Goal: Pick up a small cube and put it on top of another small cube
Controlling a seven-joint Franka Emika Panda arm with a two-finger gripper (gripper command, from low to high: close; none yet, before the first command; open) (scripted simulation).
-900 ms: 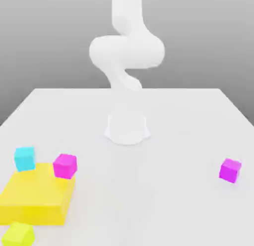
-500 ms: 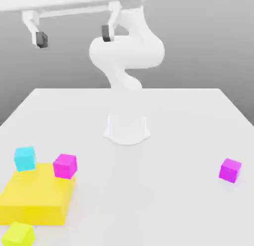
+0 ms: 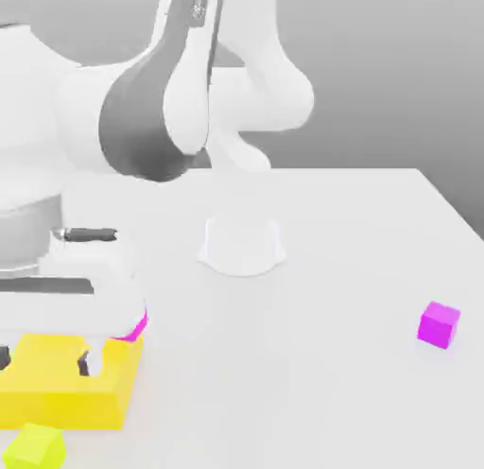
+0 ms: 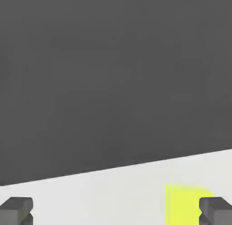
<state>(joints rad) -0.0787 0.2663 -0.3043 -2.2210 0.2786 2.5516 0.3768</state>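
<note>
The small lime-yellow cube (image 3: 35,448) lies on the table at the front of the exterior view's left, just in front of the big yellow block (image 3: 57,391). My gripper (image 3: 43,361) hangs low over that block, open, its dark fingertips (image 3: 84,364) spread wide with nothing between them. In the hand view the gripper (image 4: 116,212) is also wide open, and a lime-yellow cube (image 4: 183,204) sits beyond, close to one fingertip (image 4: 216,209). A magenta cube (image 3: 140,326) peeks out from behind the hand. The cyan cube is hidden by the hand.
A second magenta cube (image 3: 439,324) stands alone at the exterior view's right. The arm's white base (image 3: 242,245) sits mid-table. The bulky arm links (image 3: 142,117) lean over the left half of the table.
The arm has swung down from high above to the exterior view's left. The hand now sits low over the yellow block, covering the cyan cube and most of the near magenta cube.
</note>
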